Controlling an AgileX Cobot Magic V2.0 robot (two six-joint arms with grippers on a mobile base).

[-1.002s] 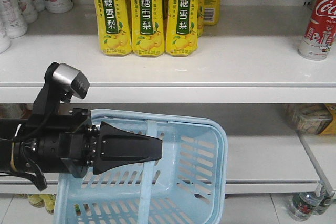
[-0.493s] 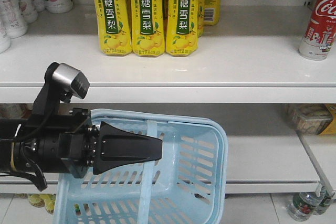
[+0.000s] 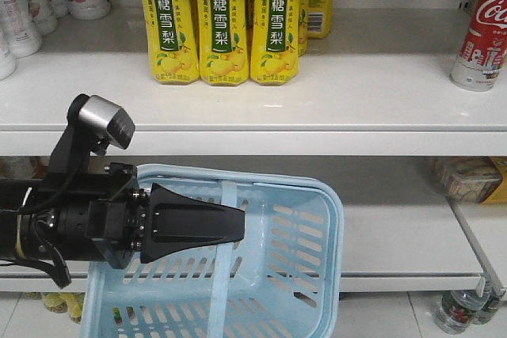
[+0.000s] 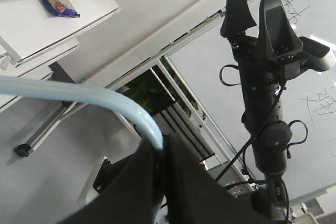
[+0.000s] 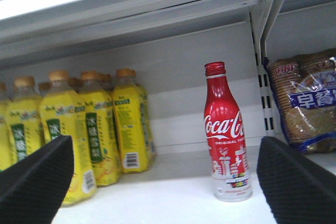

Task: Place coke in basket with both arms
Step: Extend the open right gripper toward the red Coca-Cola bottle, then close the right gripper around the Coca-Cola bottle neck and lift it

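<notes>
**Front view.** The basket, a light blue slotted plastic shopping basket, is suspended below the white shelf. The left gripper, a black wedge-jawed unit carrying a silver-grey camera block, is located at the flat blue handle. The coke, a slim red bottle with white Coca-Cola script and a pale base, stands upright on that shelf at the right edge, above and to the right of the basket. Tall yellow bottles are lined up further left. The right gripper is not shown here.

**Left wrist view.** The left gripper is seen clamped on the curved blue handle. The right gripper is seen raised, its jaws spread apart.

**Right wrist view.** The right gripper is held wide apart and empty. The coke stands ahead of it, slightly right of centre between the jaws, with its long axis vertical. It is untouched and well apart from both pads. The right arm is judged the nearer; a forward approach with a slight rightward shift is indicated.

**Change.** Against the earlier front frames, no shift of basket, left arm or coke is detected.
</notes>
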